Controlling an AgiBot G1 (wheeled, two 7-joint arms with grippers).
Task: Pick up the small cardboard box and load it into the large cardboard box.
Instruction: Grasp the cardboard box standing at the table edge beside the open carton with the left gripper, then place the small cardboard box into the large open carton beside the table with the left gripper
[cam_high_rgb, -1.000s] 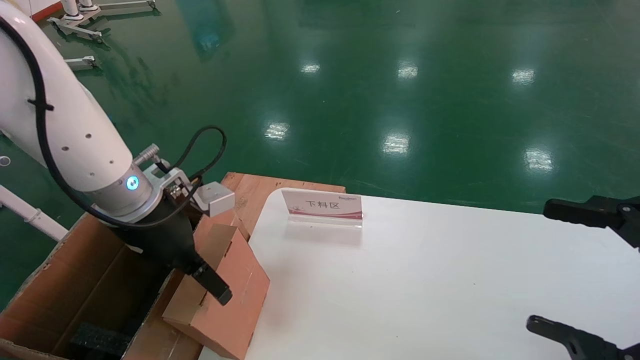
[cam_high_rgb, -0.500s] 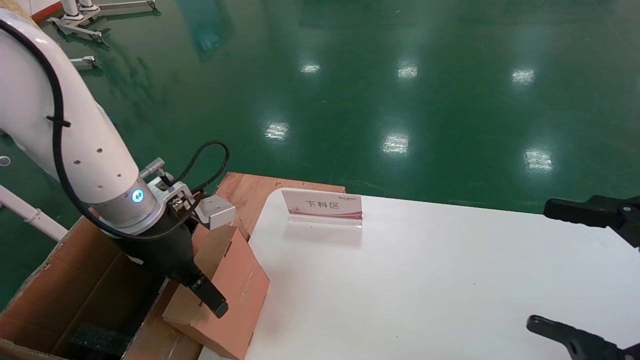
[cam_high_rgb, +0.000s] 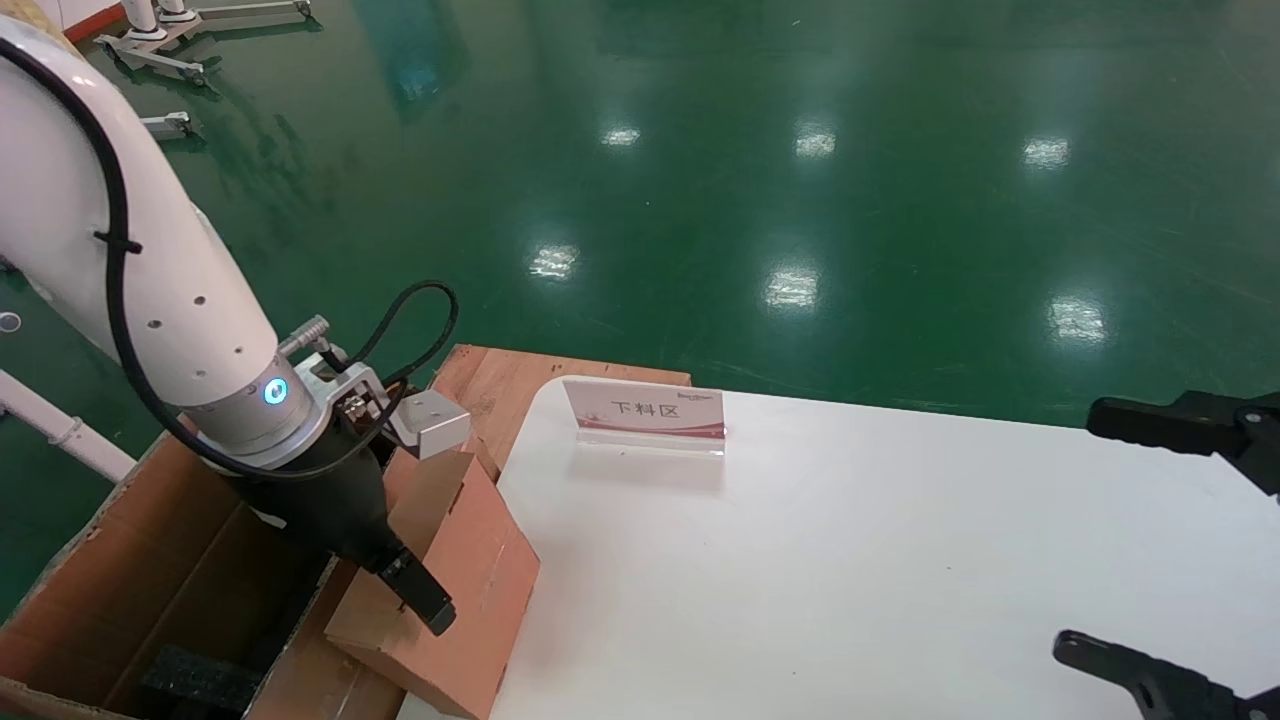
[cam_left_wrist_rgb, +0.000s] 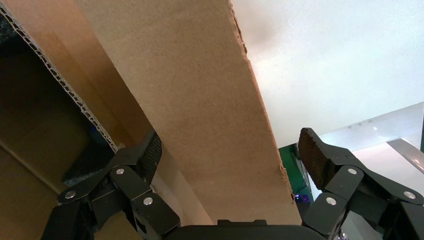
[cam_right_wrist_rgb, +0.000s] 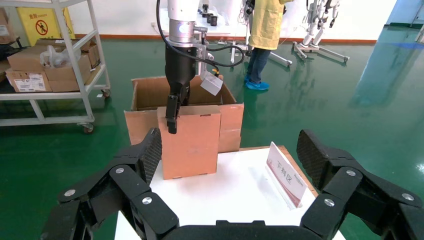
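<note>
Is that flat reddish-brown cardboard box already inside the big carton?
Not yet. The flat reddish-brown cardboard box stands upright at the white table's edge, beside the big open brown carton, the left hand straddling its top edge.

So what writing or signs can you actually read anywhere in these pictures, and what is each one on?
"下料区": on the small sign stand standing on the white table.
Yellow warning sign by the shelf, with a red prohibition symbol: its words are too small to read.
White labels on the boxes on the shelf: too small to read.
Small cardboard box and large cardboard box: no print visible.
</note>
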